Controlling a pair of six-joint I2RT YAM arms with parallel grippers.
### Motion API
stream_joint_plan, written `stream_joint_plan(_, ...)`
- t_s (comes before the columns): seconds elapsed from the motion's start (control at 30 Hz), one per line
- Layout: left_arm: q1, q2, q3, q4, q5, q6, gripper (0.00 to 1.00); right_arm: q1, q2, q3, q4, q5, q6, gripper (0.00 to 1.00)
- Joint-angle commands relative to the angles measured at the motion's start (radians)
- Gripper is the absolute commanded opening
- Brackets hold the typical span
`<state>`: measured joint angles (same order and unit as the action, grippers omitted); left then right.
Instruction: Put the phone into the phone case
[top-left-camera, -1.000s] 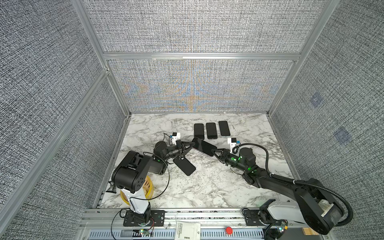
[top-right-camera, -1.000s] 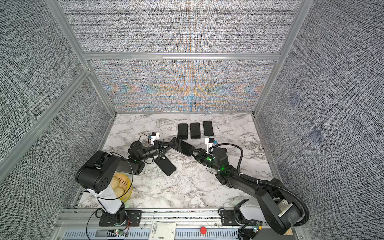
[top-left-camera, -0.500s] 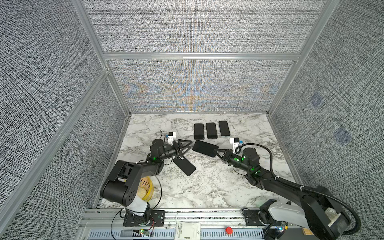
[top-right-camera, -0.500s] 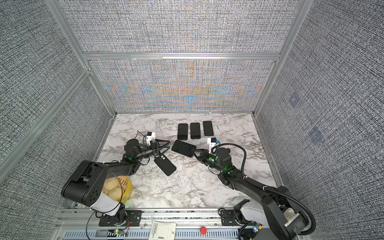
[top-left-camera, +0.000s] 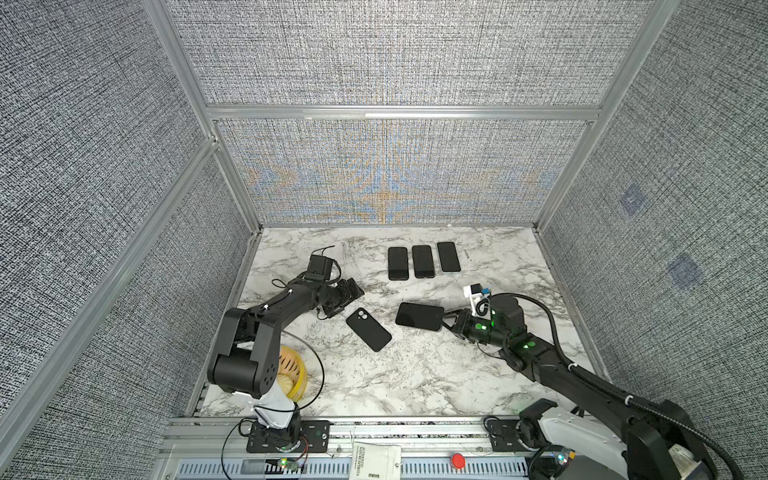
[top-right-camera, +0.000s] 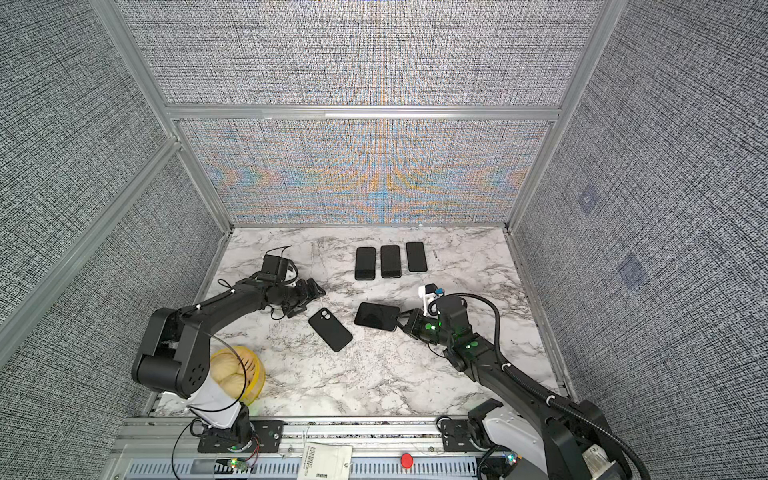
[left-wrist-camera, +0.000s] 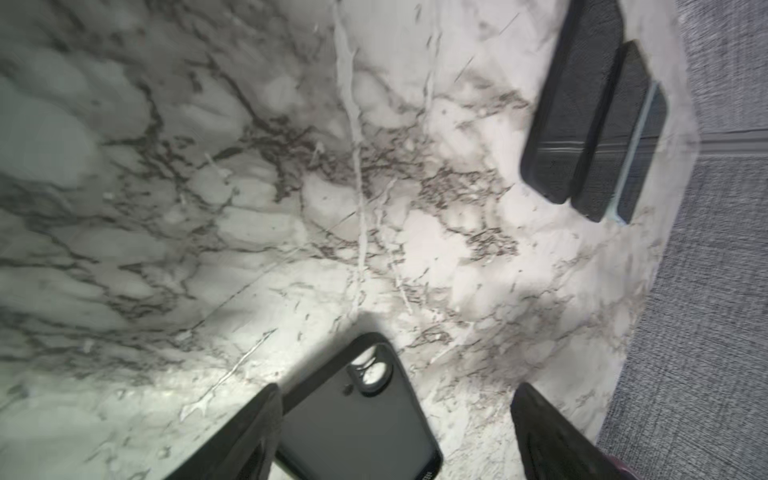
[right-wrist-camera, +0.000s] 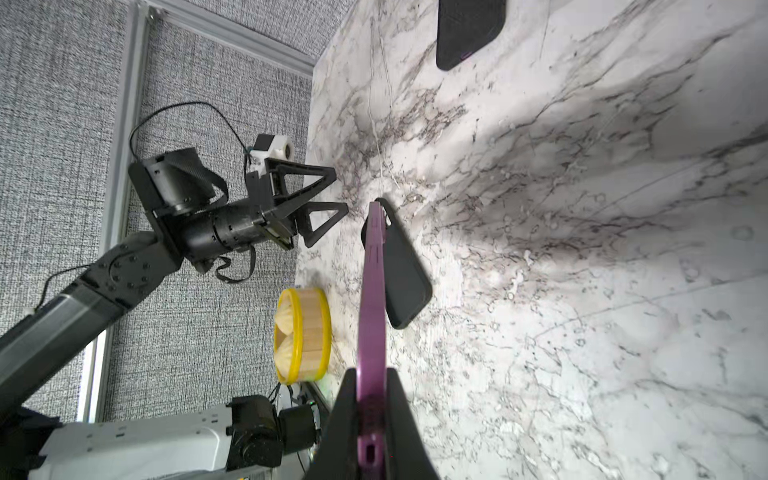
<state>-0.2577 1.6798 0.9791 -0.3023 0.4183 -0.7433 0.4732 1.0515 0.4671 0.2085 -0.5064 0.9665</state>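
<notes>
Purple along its edge and dark on its face, the phone (top-left-camera: 419, 316) sits just right of centre in both top views, lifted off the marble tabletop (top-left-camera: 415, 382) and lying roughly level. The right gripper (top-left-camera: 446, 322) has it pinched by its right-hand short end, jaws narrow on the thin body; the right wrist view shows the purple rim running straight out from between the two fingers.

Just left of the phone and slightly lower in the frame lies the black phone case (top-left-camera: 368, 329), flat on the marble, slanted, its camera cut-out at the upper-left end. It seems to lie hollow side up, though that is not certain. Phone and case are near each other but apart.

Further left, the left gripper (top-left-camera: 351, 297) hovers beside the case's cut-out end with its jaws spread wide and nothing between them.

My reading: the phone is in hand and the carry to the case is under way; seating has not begun. The next move calls for turning the phone to match the case's slant, lowering one end into the rim, and perhaps the left gripper steadying the case.

A row of three dark phones (top-left-camera: 423, 261) lies in the upper middle, and a yellow-rimmed tub (top-left-camera: 297, 374) at lower left.
</notes>
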Motion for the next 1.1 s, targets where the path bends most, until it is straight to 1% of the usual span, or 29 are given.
stream_joint_plan(0.0, 0.003, 0.035, 0.016, -0.046, -0.006, 0.067, 0.87, 0.002, 0.012, 0.033, -0.014, -0.08, -0.067, 0.04)
stream_joint_plan(0.17, 0.003, 0.045, -0.028, 0.004, 0.042, 0.065, 0.87, 0.001, 0.03, 0.045, -0.03, -0.089, -0.102, 0.04)
stream_joint_plan(0.27, 0.003, 0.054, -0.053, 0.027, 0.056, 0.065, 0.86, 0.001, 0.053, 0.041, -0.005, -0.105, -0.099, 0.04)
stream_joint_plan(0.4, -0.004, 0.063, -0.083, 0.068, 0.109, 0.054, 0.82, 0.001, 0.066, 0.037, 0.001, -0.121, -0.102, 0.03)
stream_joint_plan(0.5, -0.023, 0.036, -0.113, 0.066, 0.114, 0.05, 0.8, 0.001, 0.059, 0.042, -0.022, -0.119, -0.114, 0.03)
stream_joint_plan(0.7, -0.083, -0.045, -0.193, 0.081, 0.119, 0.0, 0.79, 0.001, 0.051, 0.065, -0.088, -0.101, -0.155, 0.02)
stream_joint_plan(0.9, -0.187, -0.097, -0.271, 0.138, 0.119, -0.089, 0.79, 0.0, 0.05, 0.062, -0.123, -0.102, -0.157, 0.02)
stream_joint_plan(1.07, -0.237, -0.153, -0.324, 0.186, 0.118, -0.152, 0.79, -0.006, 0.067, 0.062, -0.138, -0.122, -0.133, 0.01)
